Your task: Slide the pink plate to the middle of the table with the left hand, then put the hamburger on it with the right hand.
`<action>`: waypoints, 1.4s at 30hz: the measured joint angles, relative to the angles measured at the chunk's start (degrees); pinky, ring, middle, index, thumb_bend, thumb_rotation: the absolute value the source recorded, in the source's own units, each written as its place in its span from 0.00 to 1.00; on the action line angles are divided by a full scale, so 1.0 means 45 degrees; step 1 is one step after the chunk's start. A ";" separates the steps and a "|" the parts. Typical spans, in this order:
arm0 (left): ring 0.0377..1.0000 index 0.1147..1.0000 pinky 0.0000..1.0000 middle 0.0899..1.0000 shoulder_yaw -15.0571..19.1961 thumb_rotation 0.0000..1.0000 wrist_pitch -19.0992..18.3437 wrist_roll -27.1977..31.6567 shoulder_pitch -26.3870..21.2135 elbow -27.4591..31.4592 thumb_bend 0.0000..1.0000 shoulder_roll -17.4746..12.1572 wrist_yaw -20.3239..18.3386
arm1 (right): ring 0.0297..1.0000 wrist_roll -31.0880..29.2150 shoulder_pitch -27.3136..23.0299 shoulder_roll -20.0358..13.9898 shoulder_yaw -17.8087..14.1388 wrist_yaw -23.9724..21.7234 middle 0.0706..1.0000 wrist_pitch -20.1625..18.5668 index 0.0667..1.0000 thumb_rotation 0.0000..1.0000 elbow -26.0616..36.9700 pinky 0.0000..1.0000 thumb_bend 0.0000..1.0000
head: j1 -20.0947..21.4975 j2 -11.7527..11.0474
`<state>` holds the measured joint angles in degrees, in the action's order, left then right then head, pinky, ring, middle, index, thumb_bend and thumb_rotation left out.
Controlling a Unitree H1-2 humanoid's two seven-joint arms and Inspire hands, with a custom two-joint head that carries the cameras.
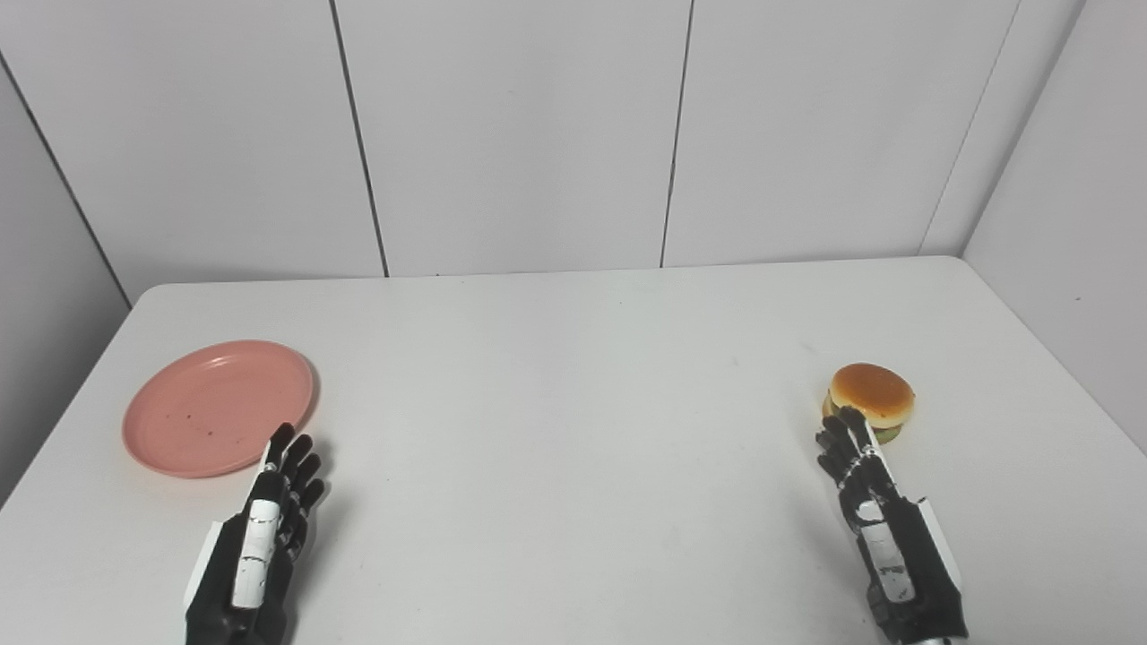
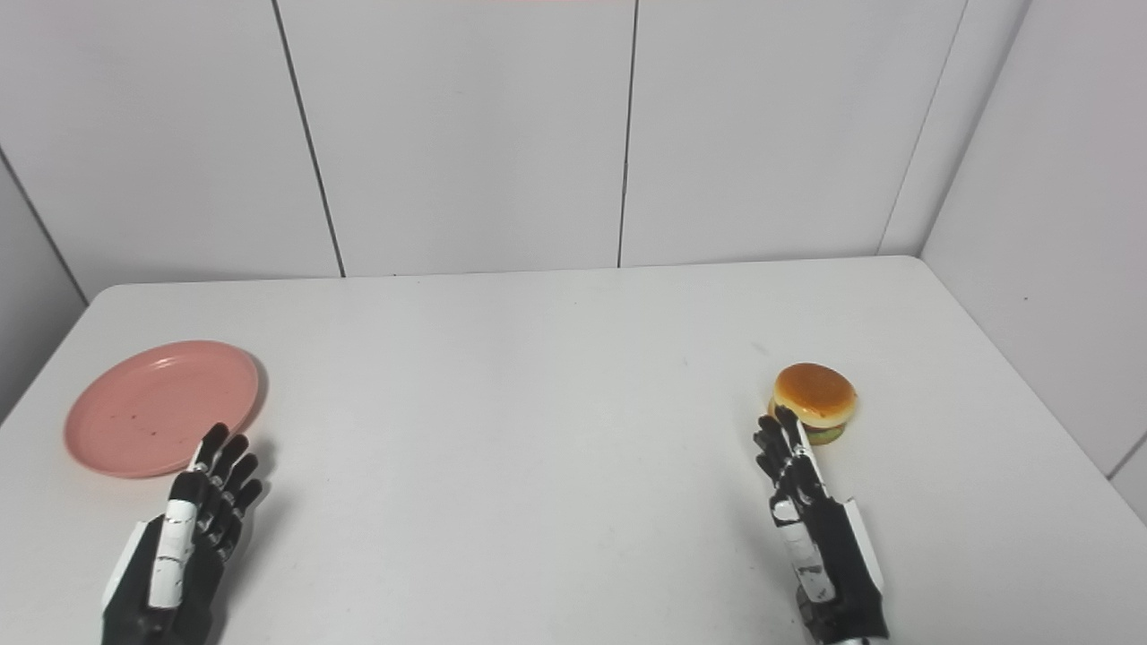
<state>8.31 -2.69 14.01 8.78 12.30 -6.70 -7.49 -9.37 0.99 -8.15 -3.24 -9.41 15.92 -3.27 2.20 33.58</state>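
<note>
A pink plate (image 1: 215, 405) lies flat near the table's left side, with a few dark specks on it. My left hand (image 1: 269, 515) is open just at its near right rim, fingertips overlapping the rim in the picture, holding nothing. A hamburger (image 1: 871, 400) with a tan bun sits upright near the right side. My right hand (image 1: 874, 511) is open right behind it on the near side, fingers stretched toward it, the tips at its near left edge; contact is unclear.
The white table (image 1: 573, 430) runs back to white panelled walls (image 1: 538, 134). Its right edge passes close to the hamburger, and its left edge runs beside the plate.
</note>
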 measured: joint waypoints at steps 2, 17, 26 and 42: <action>1.00 1.00 1.00 1.00 -0.0040 0.87 0.0005 -0.0133 -0.0001 -0.0006 0.80 0.0006 0.0004 | 0.97 -0.0164 -0.0006 -0.0029 -0.0015 -0.0033 0.96 0.0000 0.99 0.92 -0.0023 0.98 0.96 | -0.0216 -0.0078; 1.00 1.00 1.00 1.00 -0.0971 0.84 0.0798 -0.1188 -0.0108 -0.0764 0.84 0.0315 0.0699 | 0.94 -0.1729 -0.0272 -0.0543 -0.0071 -0.2207 0.95 0.1738 0.97 0.91 -0.1369 0.95 0.93 | -0.2500 -0.1288; 1.00 1.00 1.00 1.00 -0.1288 0.85 0.0934 -0.1285 -0.0161 -0.0868 0.86 0.0342 0.1120 | 0.94 -0.1884 -0.0343 -0.0592 -0.0072 -0.2752 0.96 0.2602 0.98 0.91 -0.1767 0.94 0.95 | -0.3009 -0.1641; 1.00 1.00 1.00 1.00 -0.1390 0.86 0.1506 -0.1479 -0.0202 -0.1169 0.84 0.0345 0.1154 | 0.92 -0.1976 -0.0351 -0.0669 -0.0072 -0.3194 0.95 0.2613 0.96 0.91 -0.1824 0.89 0.96 | -0.2852 -0.2246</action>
<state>2.05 4.08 7.35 7.87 7.04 -5.14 -2.29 -18.26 -0.59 -11.16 -3.57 -23.79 27.68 -11.48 -10.63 23.47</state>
